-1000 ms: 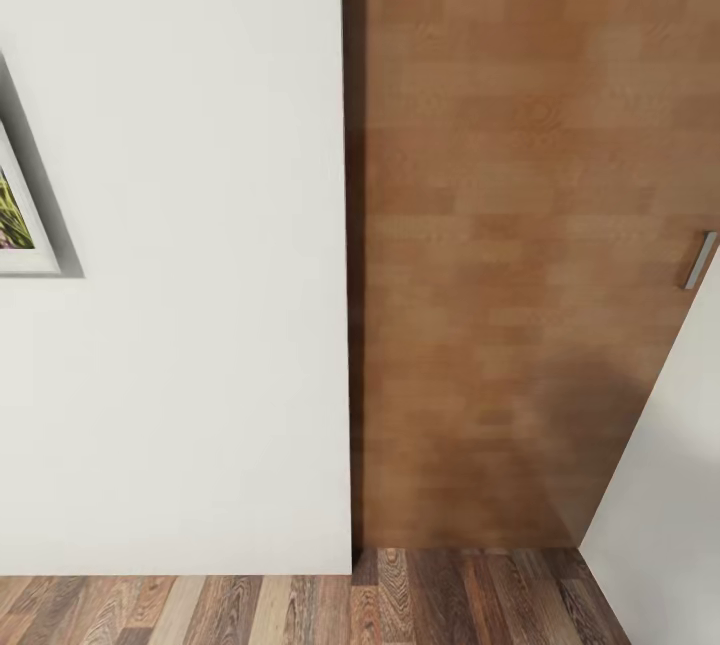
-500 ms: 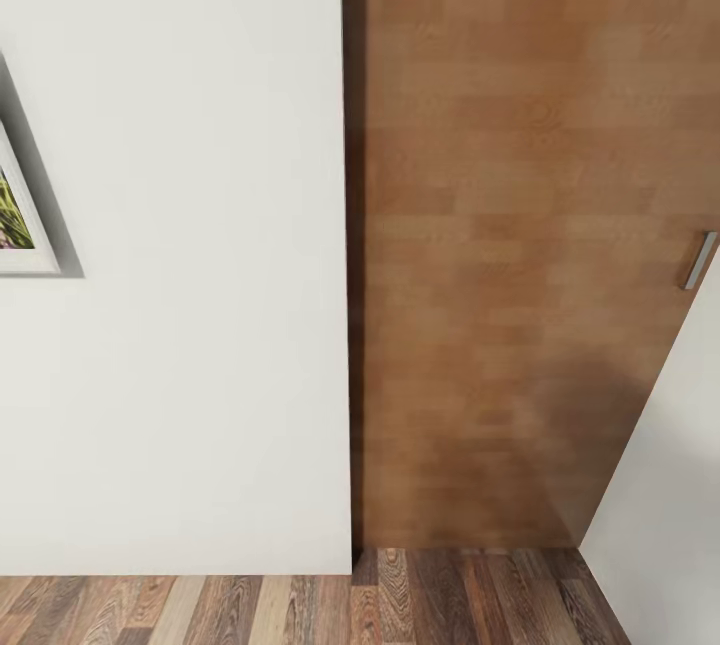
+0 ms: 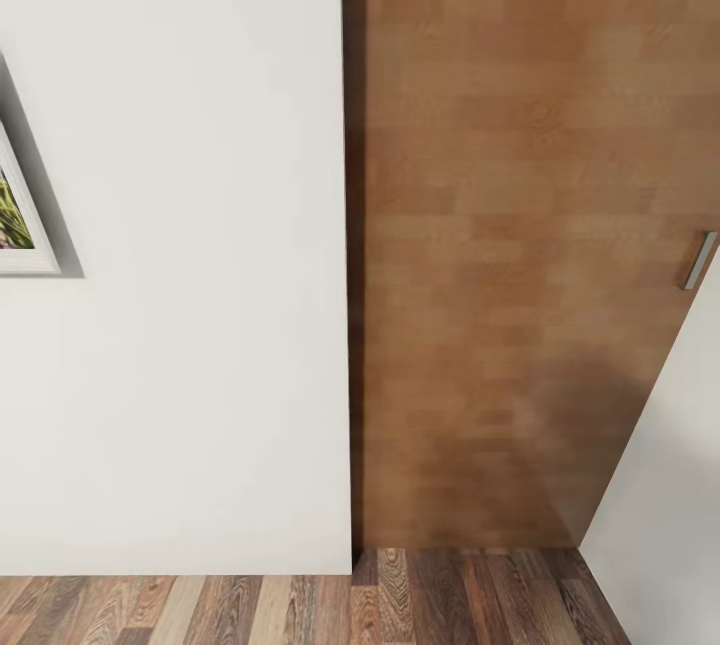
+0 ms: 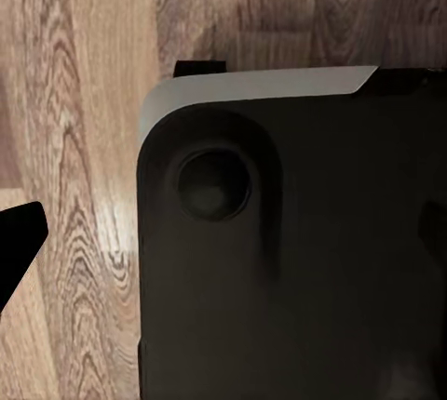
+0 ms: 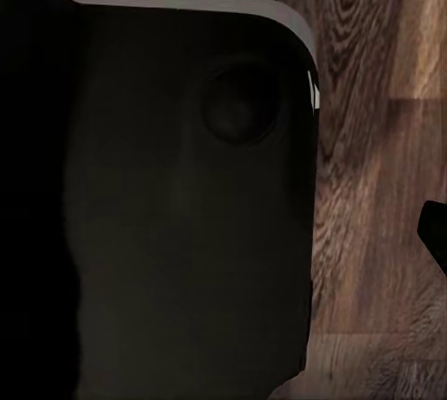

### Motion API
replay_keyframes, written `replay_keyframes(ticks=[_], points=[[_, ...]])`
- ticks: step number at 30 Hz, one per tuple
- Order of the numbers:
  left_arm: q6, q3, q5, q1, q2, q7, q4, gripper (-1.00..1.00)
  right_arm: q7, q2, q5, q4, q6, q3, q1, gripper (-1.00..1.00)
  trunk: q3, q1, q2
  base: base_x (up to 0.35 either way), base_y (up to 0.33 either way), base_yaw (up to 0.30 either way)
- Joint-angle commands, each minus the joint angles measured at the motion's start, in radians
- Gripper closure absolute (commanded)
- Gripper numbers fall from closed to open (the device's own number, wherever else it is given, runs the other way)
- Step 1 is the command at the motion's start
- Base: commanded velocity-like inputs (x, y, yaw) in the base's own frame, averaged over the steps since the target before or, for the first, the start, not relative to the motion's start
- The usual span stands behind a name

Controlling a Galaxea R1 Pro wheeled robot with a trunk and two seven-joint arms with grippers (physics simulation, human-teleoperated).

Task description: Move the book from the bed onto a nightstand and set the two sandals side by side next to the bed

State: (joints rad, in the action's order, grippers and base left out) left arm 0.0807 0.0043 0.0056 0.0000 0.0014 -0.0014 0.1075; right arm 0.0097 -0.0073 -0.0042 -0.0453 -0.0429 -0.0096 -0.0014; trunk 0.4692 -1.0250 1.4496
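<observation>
From the head camera I face a white wall (image 3: 180,325) with a picture (image 3: 15,220) at its edge, beside a brown wooden door (image 3: 500,255) — plank floor (image 3: 300,610) below. Left wrist: a dark base (image 4: 298,260) over planks, one dark fingertip (image 4: 17,233) visible; right wrist the same — I cannot tell either opening.

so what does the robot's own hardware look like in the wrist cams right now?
Not much to go on. Left wrist view: a matte black, rounded-corner body with a pale grey top edge and a circular recess, over the wood-plank floor; a black tip pokes in at the edge. Right wrist view mirrors it: the same black body and recess. No cables or markings are visible.
</observation>
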Motion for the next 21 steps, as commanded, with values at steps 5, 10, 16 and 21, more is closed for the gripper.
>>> replay_keyframes(ticks=[5, 10, 16, 21], points=[[0.114, 0.000, 0.001, 0.000, 0.001, 0.001, 0.025, -1.00, 0.001, -0.001, 0.000, -0.096, -0.020, -0.001, 0.000, -1.00, 0.001, 0.000, 0.000, 0.000, 0.000, 0.000], [0.125, 0.000, 0.001, 0.000, 0.002, 0.001, 0.035, -1.00, 0.001, -0.002, 0.001, -0.147, -0.021, -0.001, 0.000, -1.00, 0.001, 0.000, 0.000, 0.000, 0.000, 0.000], [0.128, 0.000, 0.001, 0.000, 0.002, 0.001, 0.036, -1.00, 0.001, -0.002, 0.000, -0.156, -0.022, -0.001, 0.000, -1.00, 0.001, 0.000, 0.000, 0.000, 0.000, 0.000], [0.131, 0.001, 0.002, 0.000, 0.002, 0.001, 0.037, -1.00, 0.001, -0.002, -0.001, -0.157, -0.022, -0.001, 0.000, -1.00, 0.001, 0.000, 0.000, 0.000, 0.000, 0.000]])
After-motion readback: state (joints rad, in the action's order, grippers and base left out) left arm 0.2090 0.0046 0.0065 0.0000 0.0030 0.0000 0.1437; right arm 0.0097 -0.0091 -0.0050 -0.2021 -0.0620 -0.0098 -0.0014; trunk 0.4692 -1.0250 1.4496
